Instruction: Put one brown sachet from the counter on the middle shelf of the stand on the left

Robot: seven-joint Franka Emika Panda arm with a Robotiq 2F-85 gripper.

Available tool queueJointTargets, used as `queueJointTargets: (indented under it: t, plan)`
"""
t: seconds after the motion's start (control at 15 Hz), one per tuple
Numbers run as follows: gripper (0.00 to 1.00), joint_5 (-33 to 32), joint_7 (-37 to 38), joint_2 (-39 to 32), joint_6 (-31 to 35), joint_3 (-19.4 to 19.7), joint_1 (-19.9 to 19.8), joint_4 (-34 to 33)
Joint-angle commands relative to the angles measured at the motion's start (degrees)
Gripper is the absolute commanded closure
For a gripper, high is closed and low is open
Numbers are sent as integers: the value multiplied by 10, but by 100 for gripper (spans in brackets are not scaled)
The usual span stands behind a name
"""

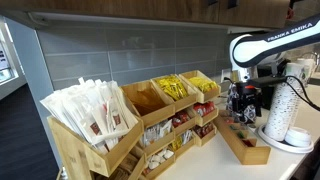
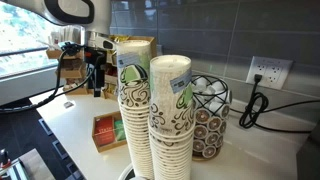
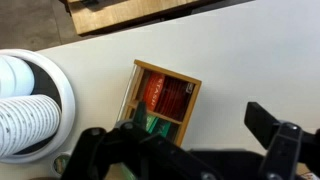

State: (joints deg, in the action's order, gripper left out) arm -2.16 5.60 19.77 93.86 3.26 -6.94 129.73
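I held the end effector (image 3: 185, 150) over the small wooden box (image 3: 166, 98) on the tabletop (image 3: 265, 60), its fingers spread apart with nothing between them. The brown sachets (image 3: 165, 92) appeared packed on edge in the box compartment farther ahead of the fingers in the wrist view. The green sachets (image 3: 153, 125) filled the compartment nearer to them. I judged the step in hand to be the descent for the pick. To do it well, I needed to shift forward until the brown pack lay midway between the fingers and set the jaws across the thin faces of the sachets. I then needed to lower only far enough to pinch the top edge of one, since a deeper reach risked taking several or catching the divider. The box walls were the close edges. The fingers as they stood spanned wider than the box, so I judged some narrowing necessary before entry, lest a fingertip land on the rim. To one side of the end effector the stack of paper cups (image 3: 25, 105) stood near the box, leaving little lateral room; the opposite side was bare tabletop. In an exterior view the stand (image 1: 75, 150) lay close to the end effector, and its middle shelf (image 1: 180, 124) already held packets. I therefore planned a lift clear of the box before the traverse.
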Motion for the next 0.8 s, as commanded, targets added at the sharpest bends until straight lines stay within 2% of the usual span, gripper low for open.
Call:
queueJointTargets:
  t: [0.0,0.6,0.73]
  plan:
    - [0,-1,1,0,-1,4,4,-1]
    - [0,-1,1,0,-1,4,4,-1]
    - [0,12,-14,15,27,-5,19,25]
